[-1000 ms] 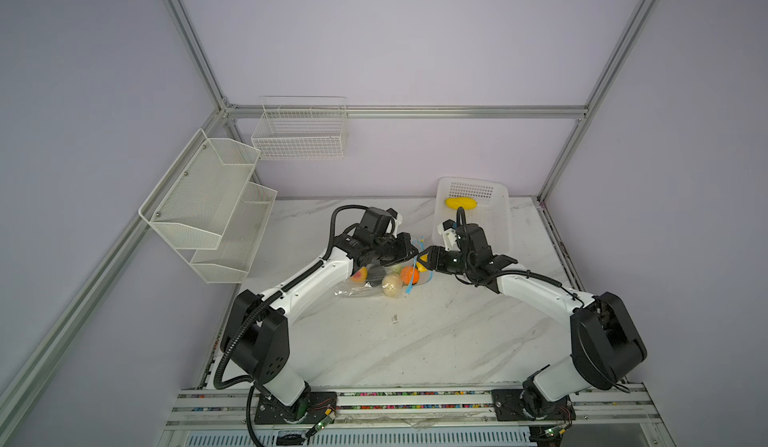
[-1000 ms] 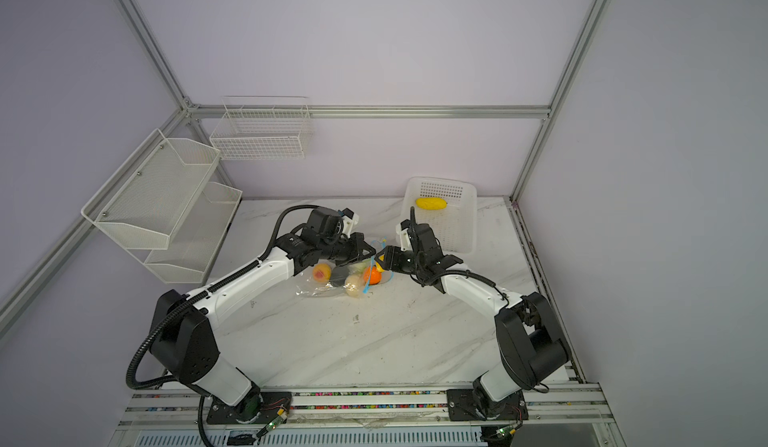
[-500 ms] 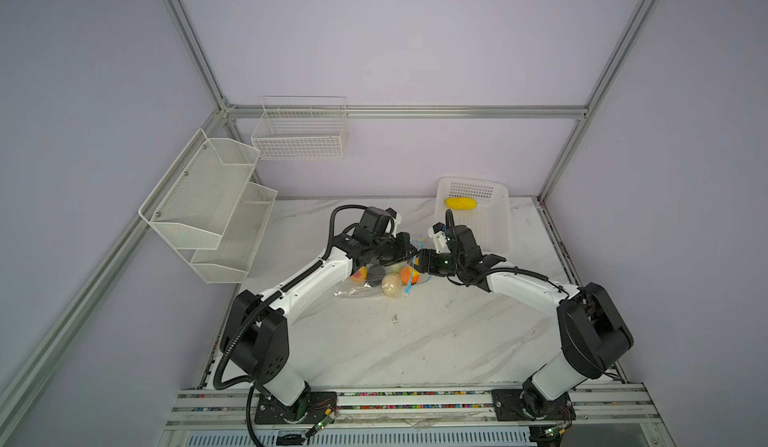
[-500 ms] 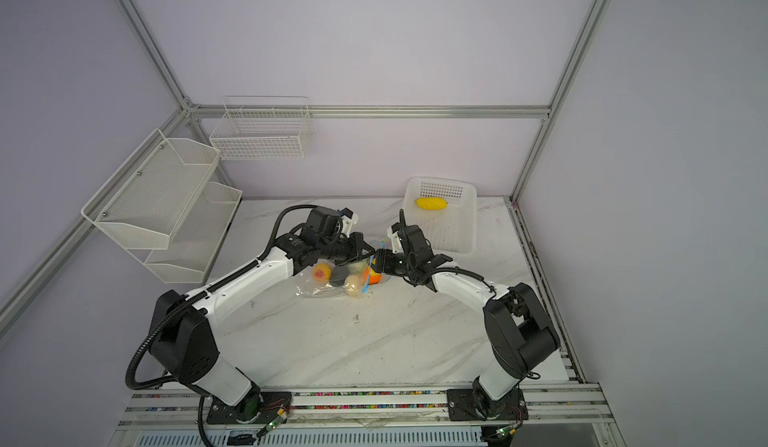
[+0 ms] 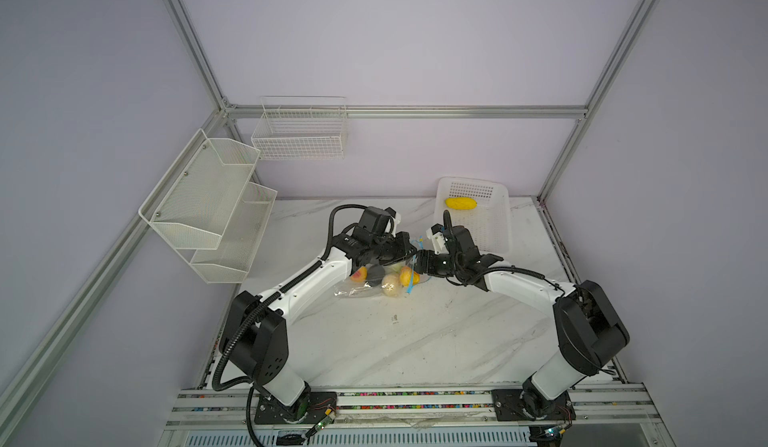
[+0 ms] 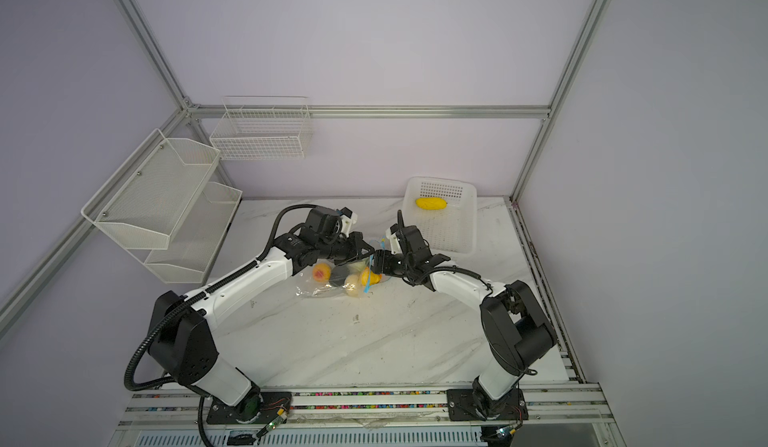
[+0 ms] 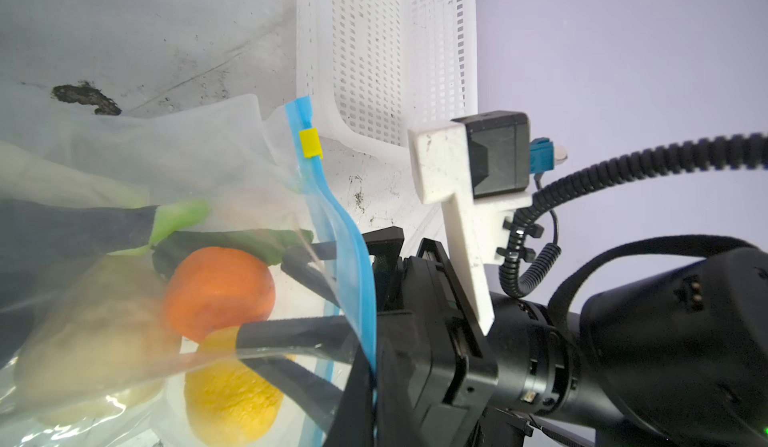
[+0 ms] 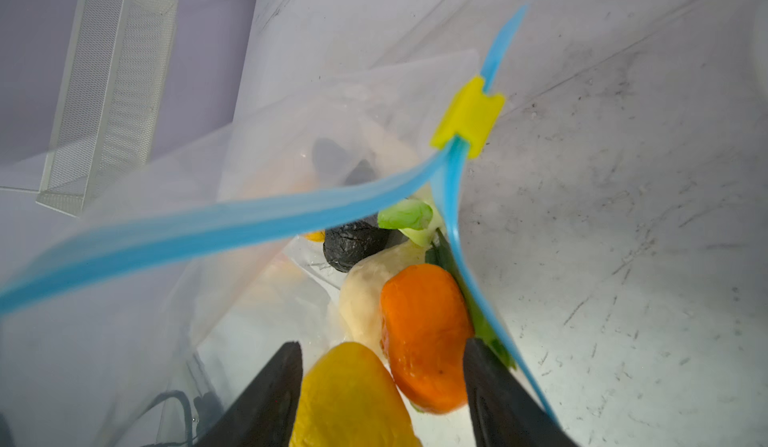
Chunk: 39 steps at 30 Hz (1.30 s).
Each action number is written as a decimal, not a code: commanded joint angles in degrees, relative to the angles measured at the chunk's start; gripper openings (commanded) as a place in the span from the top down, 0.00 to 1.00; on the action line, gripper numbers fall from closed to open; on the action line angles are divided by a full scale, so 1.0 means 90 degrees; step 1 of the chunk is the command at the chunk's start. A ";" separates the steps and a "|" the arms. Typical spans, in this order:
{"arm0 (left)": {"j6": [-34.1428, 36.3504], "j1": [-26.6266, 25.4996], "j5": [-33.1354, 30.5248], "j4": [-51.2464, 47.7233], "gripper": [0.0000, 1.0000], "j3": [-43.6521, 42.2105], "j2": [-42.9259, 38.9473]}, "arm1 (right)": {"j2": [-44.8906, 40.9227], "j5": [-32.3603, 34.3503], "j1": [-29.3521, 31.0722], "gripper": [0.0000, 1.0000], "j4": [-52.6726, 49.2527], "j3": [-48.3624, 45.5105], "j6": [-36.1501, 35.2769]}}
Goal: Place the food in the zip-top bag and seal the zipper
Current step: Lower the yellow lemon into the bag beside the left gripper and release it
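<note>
Several pieces of food [image 8: 424,337] lie in the zip-top bag [image 5: 365,287] on the bench [image 5: 415,341]. One yellow piece [image 5: 460,203] waits in the white basket [image 5: 494,233], and the zipper [image 8: 232,224] gapes, its slider [image 8: 467,122] at one end. The left end effector [image 5: 409,253] is closed, apparently pinching the bag's rim. The right end effector [image 8: 380,347], jaws apart and gripping nothing, sits inside the mouth, with the blue strip close on either side and free bench behind.

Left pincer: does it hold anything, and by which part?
The left pincer is shut on the zip-top bag at the raised edge of its mouth; the exact spot is hidden.
</note>
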 commanded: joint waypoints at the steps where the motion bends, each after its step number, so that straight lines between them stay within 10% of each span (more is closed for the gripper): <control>1: -0.0002 -0.0021 0.0081 0.0183 1.00 0.0248 -0.0252 | -0.0065 -0.0054 0.0138 0.35 0.0013 0.0246 -0.0102; 39: 0.0057 -0.0018 -0.0006 0.0120 1.00 0.0220 -0.0353 | -0.0434 -0.0681 0.0111 0.65 -0.0945 0.0339 -0.1126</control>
